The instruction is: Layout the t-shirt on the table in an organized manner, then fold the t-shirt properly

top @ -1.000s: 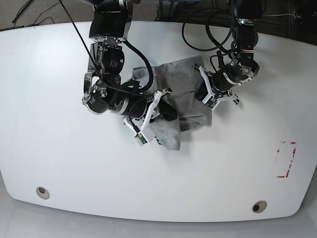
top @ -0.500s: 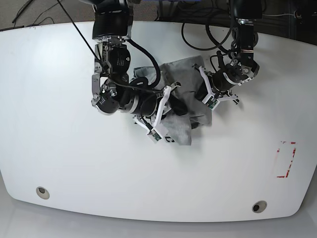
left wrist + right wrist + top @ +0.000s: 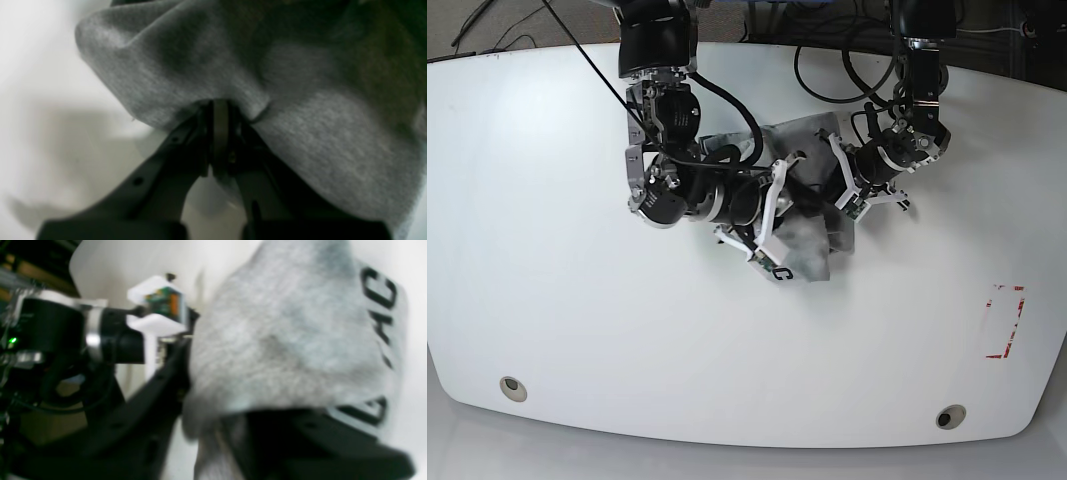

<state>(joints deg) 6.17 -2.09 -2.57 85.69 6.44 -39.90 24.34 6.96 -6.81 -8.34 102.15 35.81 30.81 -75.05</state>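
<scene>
The grey t-shirt (image 3: 812,245) lies bunched up in the middle of the white table (image 3: 577,300), with black letters showing at its lower edge. My left gripper (image 3: 835,192) is at the shirt's right side. In the left wrist view the left gripper (image 3: 218,111) is shut on a fold of the t-shirt (image 3: 300,133). My right gripper (image 3: 787,228) reaches in from the left, over the heap. In the blurred right wrist view the t-shirt (image 3: 283,340) drapes across the right gripper (image 3: 213,396), whose fingers stand apart under the cloth; the tips are hidden.
A red rectangular outline (image 3: 1005,320) marks the table at the right. Two small round holes (image 3: 513,388) (image 3: 950,416) sit near the front edge. Black cables (image 3: 837,70) hang over the table's far edge behind the arms.
My right arm has swept to the right, carrying the shirt's lower fold with it. Its fingers have parted. The left arm has stayed put.
</scene>
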